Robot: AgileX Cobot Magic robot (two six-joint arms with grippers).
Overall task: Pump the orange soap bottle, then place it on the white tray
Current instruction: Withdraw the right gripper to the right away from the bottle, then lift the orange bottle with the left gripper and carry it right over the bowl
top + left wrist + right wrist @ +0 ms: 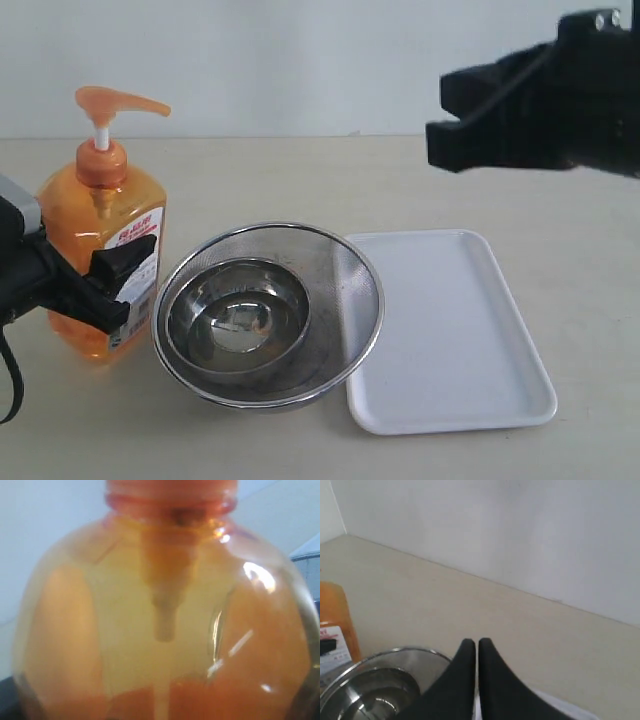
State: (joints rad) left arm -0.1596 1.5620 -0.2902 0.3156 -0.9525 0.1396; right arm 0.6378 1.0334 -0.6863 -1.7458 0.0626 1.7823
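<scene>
Your right gripper has its two black fingers pressed together with nothing between them, tips out over the beige table. Taking the way the tips point as twelve o'clock, the orange soap bottle stands at about nine, with only its edge and part of its white label in frame. At about eight, a small steel bowl sits nested inside a wider steel bowl. A sliver of the white tray shows at about four

left hand: matte black, black cable | right hand: black, silver screws
</scene>
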